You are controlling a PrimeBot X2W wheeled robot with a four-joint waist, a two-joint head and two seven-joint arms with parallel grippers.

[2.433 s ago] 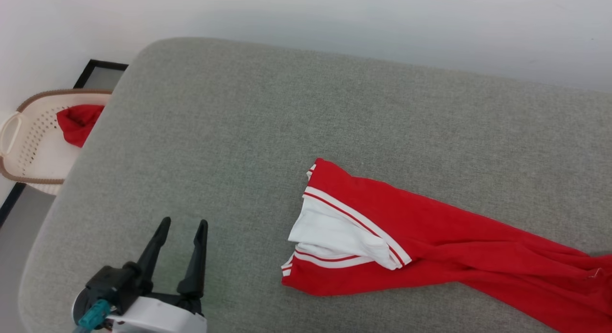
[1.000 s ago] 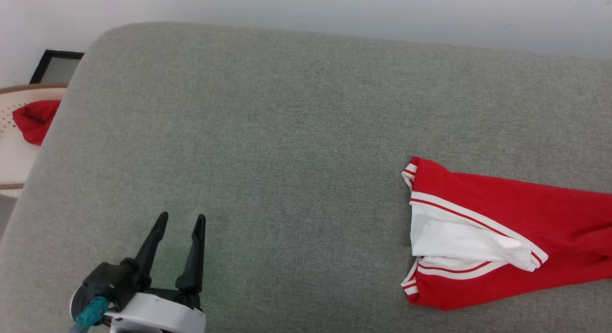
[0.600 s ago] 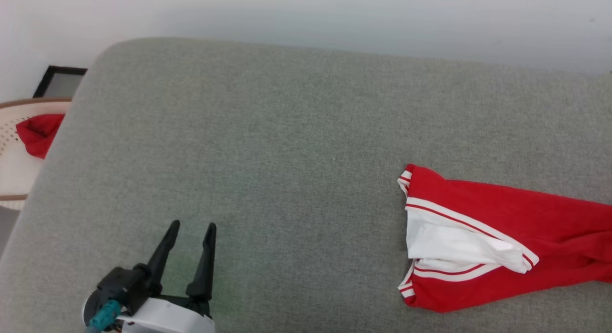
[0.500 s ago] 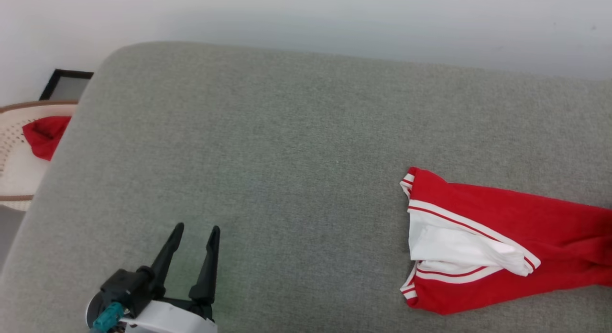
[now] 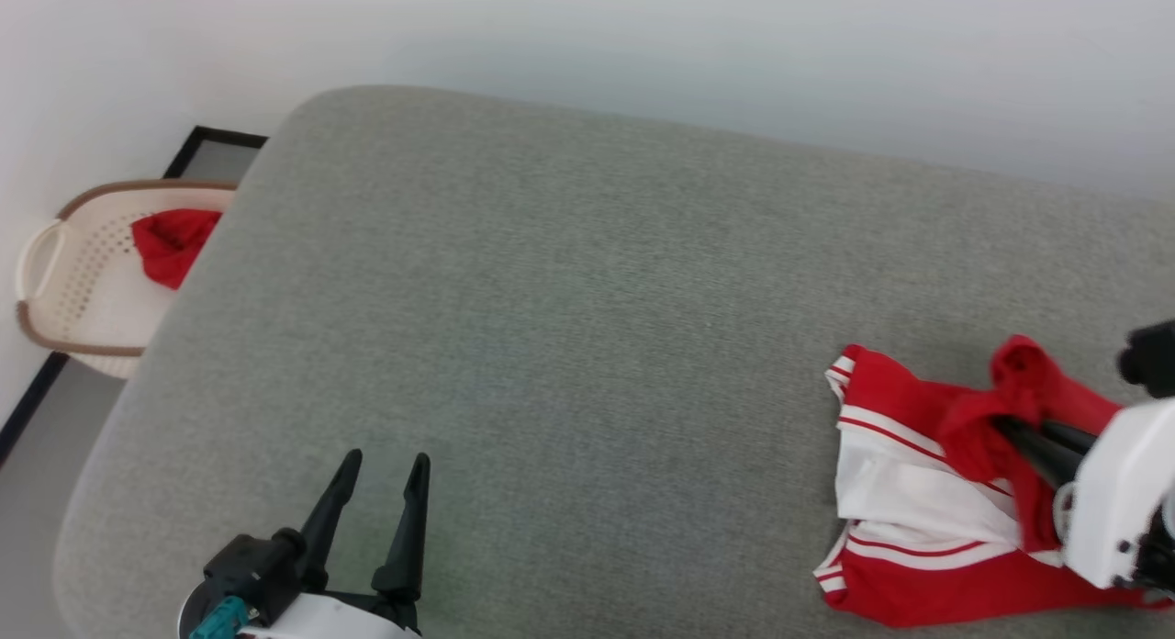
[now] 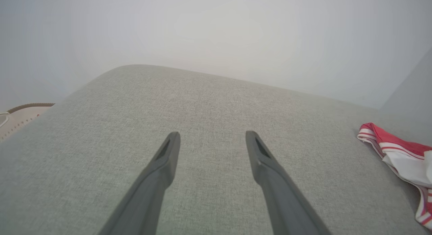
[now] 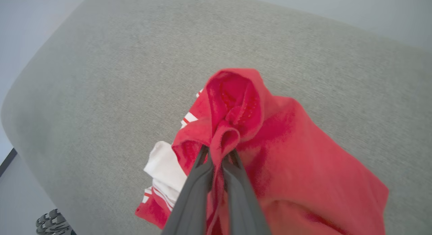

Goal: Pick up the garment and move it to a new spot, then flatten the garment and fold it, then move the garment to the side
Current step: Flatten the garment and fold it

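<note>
The garment [image 5: 918,593] is at the right end of the gray cushion [image 5: 569,281]. Most of it lies on the fabric, with its white sleeve [image 5: 918,497] and striped trim turned toward the middle. 1 bunch of the red body stands up in a peak above the sleeve. It is pinched between the 2 dark fingers of the right end effector [image 5: 1001,425], which are closed almost tight on it. From that wrist, the cloth wraps over the fingertips and drapes away below.

That grip is the new thing. Earlier the garment lay stretched out flat, its red body running off to the right with nothing touching it. Now the body is gathered up toward the sleeve end and the right arm has come in over it. The head has also swung, so the basket's shift in the picture is the camera's doing.

To me this says the folding is under way. The hold looks secure, but only 1 fold is lifted. The carry to a new spot is already done.

The left end effector [image 5: 387,460] hangs spread wide and empty over bare cushion at the near left, well apart from the garment. Beyond the cushion's left end a pale basket [image 5: 92,290] holds a small red cloth [image 5: 170,244].
</note>
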